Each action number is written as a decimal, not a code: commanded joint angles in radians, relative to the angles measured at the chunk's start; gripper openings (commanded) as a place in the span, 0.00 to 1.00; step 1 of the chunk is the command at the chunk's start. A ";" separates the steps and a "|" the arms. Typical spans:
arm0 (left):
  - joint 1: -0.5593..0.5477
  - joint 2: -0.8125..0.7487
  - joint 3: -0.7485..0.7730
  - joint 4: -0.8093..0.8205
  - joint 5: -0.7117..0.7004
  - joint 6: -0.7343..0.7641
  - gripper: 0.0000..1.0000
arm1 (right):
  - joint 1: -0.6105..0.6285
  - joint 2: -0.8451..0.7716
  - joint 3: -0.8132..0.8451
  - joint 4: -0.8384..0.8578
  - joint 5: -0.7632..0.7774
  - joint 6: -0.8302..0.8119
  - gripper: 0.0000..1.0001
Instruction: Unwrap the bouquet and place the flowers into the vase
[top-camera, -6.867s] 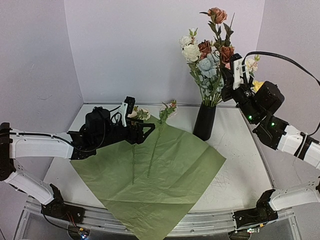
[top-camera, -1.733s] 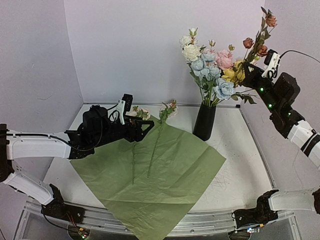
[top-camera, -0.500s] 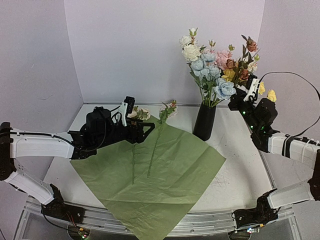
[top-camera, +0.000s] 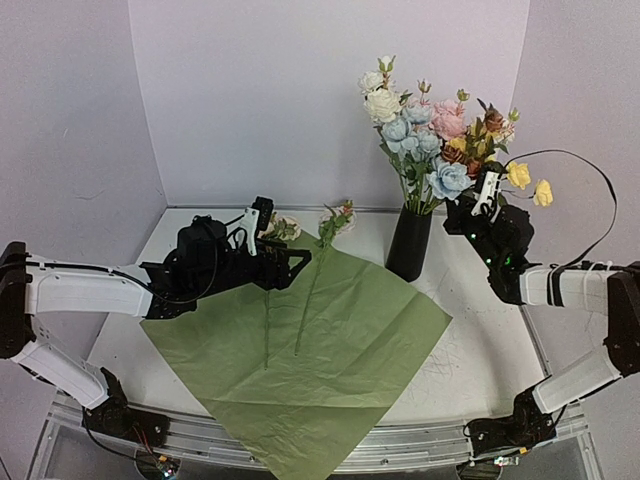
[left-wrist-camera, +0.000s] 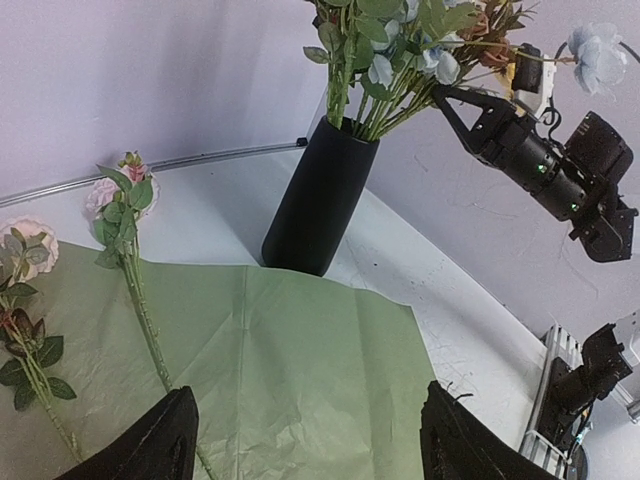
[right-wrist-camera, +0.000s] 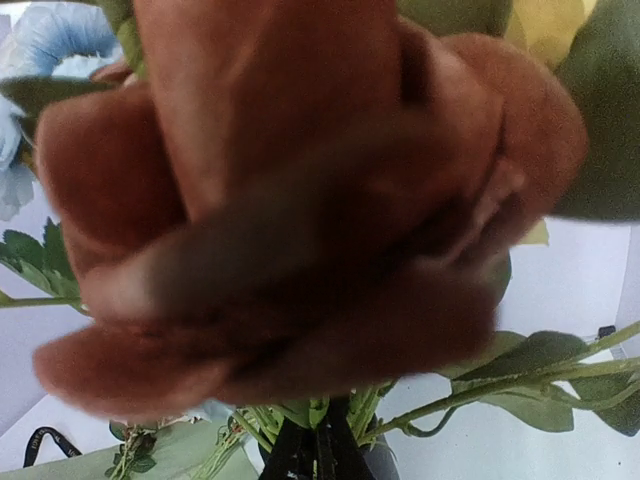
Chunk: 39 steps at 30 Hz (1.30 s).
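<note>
Flowers (top-camera: 518, 175), a sprig with reddish-brown blooms, are pinched by their thin stems in the closed right gripper (top-camera: 462, 214). In the right wrist view one reddish bloom fills nearly the whole frame above the shut fingertips. Over the last seconds this arm has come down from the upper right of the overhead frame to mid-right. The sprig now stands against the right flank of the bunch already in the black vase (top-camera: 408, 245), right of centre. Whether the stem ends have entered the mouth cannot be told, so insertion is judged under way but not complete. The left gripper (top-camera: 285, 268) has held its place at centre left, jaws wide apart and empty, above the opened green wrapping paper (top-camera: 330, 350). That paper lies flat across the lower middle of the white table (top-camera: 480, 330). Two loose stems (top-camera: 268, 320) remain on the paper as before, blooms pointing to the back wall, so at least two transfers appear left. No brand, label or legible writing is visible in any view.
</note>
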 joint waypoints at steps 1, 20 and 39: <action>-0.001 0.003 0.055 0.016 -0.004 0.020 0.77 | -0.003 0.035 -0.011 0.059 -0.007 0.041 0.04; -0.001 0.013 0.042 0.006 -0.015 0.008 0.80 | -0.004 -0.094 -0.114 0.018 0.003 0.110 0.59; 0.022 0.310 0.387 -0.440 -0.189 -0.072 0.82 | 0.001 -0.411 -0.288 -0.535 -0.131 0.327 0.98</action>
